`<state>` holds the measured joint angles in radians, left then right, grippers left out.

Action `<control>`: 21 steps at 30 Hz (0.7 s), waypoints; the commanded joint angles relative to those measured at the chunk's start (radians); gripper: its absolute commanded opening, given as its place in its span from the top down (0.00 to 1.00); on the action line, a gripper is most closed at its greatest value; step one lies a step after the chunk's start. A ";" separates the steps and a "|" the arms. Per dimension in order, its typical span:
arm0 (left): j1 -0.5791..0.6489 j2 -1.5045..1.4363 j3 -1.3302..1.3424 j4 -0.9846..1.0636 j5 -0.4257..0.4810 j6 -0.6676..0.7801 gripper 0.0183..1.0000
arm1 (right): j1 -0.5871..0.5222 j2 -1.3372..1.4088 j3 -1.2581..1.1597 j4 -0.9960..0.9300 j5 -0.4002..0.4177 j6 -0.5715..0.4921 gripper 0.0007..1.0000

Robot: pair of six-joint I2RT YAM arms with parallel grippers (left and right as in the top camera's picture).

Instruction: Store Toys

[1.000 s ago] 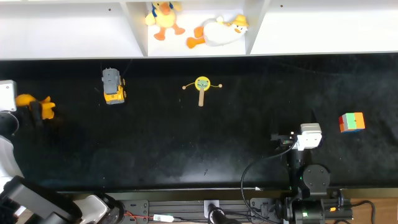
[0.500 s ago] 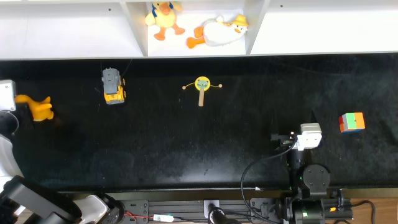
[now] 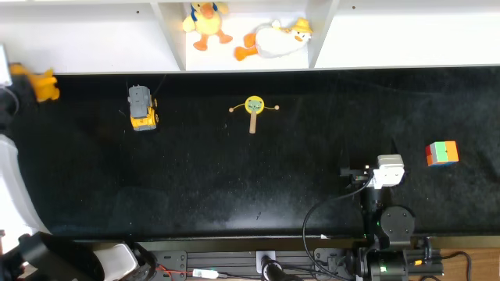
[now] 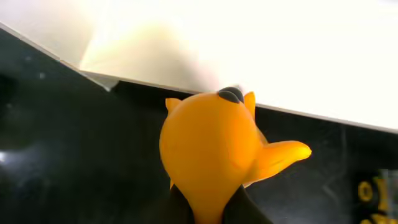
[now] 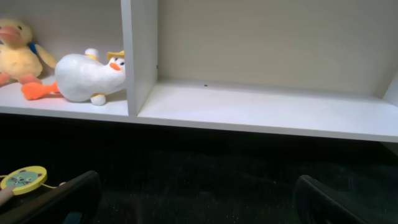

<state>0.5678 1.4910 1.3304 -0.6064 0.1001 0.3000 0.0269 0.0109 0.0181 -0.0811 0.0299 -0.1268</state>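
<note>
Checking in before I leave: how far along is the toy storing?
Done: the yellow duck plush and white goose plush sit in the middle compartment of the shelf. In hand: the left claw holds the orange toy near the shelf's front edge. Left: the toy truck, rattle drum and colour cube lie on the black table.

Bright toys against a black table [image 3: 234,187] and a white shelf [image 3: 86,39].
The figure [image 4: 211,149] is plain orange with a small black spot near its top. The truck [image 3: 141,107] is grey above and yellow below. The rattle [image 3: 254,108] has a yellow rim, a green face and a pale wooden handle. The cube [image 3: 441,153] shows patches of orange, green and red. The duck [image 3: 205,22] is yellow with orange feet; the goose [image 3: 273,40] is white with orange feet and bill and a yellow hat.
</note>
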 commanded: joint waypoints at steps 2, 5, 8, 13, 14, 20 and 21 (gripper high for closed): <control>-0.055 -0.001 0.021 0.048 -0.046 -0.142 0.96 | -0.001 -0.006 -0.014 0.005 -0.007 0.008 0.01; -0.086 -0.001 0.021 0.100 -0.087 -0.179 0.96 | -0.001 -0.006 -0.014 0.005 -0.007 0.008 0.00; -0.112 -0.001 0.021 0.128 -0.129 -0.188 0.96 | -0.001 -0.006 -0.014 0.005 -0.007 0.008 0.00; -0.121 0.027 0.021 0.143 -0.147 -0.209 0.95 | -0.001 -0.006 -0.014 0.005 -0.007 0.008 0.01; -0.121 0.037 0.021 0.142 -0.148 -0.218 0.94 | -0.001 -0.006 -0.014 0.005 -0.007 0.008 0.00; -0.130 0.082 0.023 0.157 -0.147 -0.224 0.94 | -0.001 -0.006 -0.014 0.005 -0.008 0.008 0.00; -0.130 0.085 0.023 0.161 -0.148 -0.223 0.94 | -0.001 -0.006 -0.014 0.005 -0.007 0.008 0.00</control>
<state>0.4446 1.5711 1.3304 -0.4629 -0.0349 0.1024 0.0265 0.0109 0.0181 -0.0814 0.0296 -0.1268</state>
